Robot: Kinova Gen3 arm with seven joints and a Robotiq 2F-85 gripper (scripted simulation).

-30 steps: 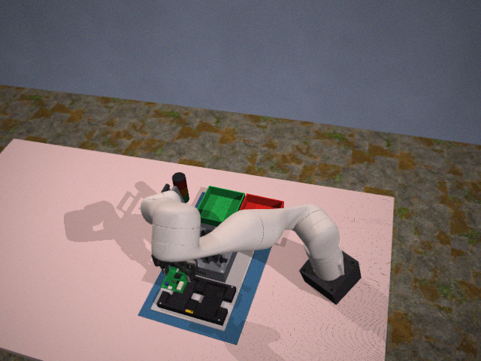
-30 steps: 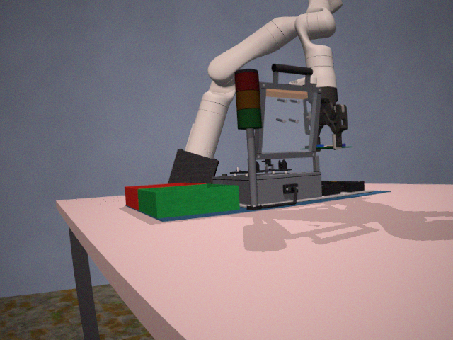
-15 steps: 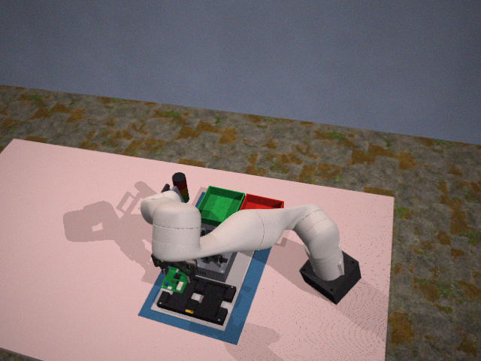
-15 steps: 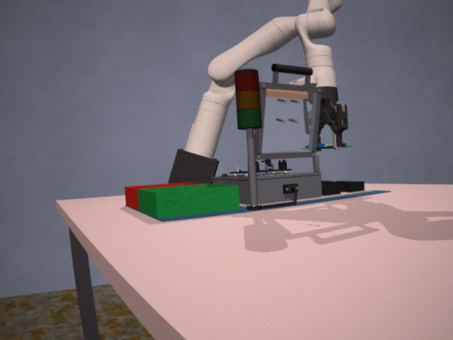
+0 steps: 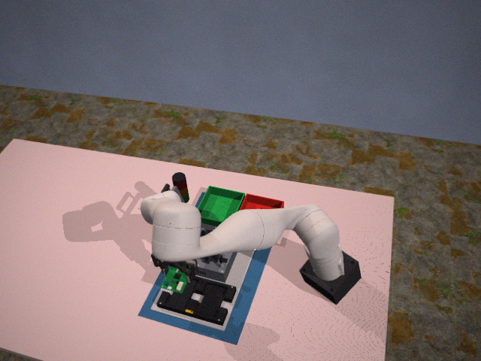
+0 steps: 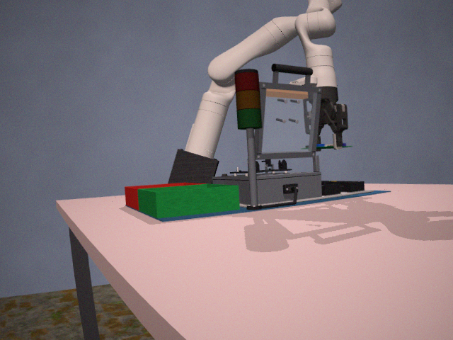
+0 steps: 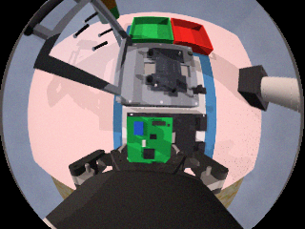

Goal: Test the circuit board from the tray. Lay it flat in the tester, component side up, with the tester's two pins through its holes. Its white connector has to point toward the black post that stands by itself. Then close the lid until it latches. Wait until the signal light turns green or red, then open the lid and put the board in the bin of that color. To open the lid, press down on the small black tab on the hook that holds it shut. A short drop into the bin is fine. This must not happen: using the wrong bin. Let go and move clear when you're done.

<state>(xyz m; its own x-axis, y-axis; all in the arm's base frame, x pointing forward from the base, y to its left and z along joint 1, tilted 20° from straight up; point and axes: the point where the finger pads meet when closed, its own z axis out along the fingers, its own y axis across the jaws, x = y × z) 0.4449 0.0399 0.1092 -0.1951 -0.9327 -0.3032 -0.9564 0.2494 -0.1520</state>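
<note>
My gripper (image 5: 177,276) is shut on the green circuit board (image 5: 173,280) and holds it flat, component side up, in the air above the left end of the black tray (image 5: 198,298). In the side view the board (image 6: 327,146) hangs well above the tray, just beyond the tester's open lid (image 6: 289,117). In the wrist view the board (image 7: 151,140) sits between my fingers, in front of the grey tester (image 7: 162,76). The tester's bed (image 5: 211,264) lies under my forearm. The lid stands upright.
The signal light tower (image 6: 248,98) stands by the tester's far corner. The green bin (image 5: 220,204) and the red bin (image 5: 261,202) sit side by side behind the tester. My black base (image 5: 330,277) is at the right.
</note>
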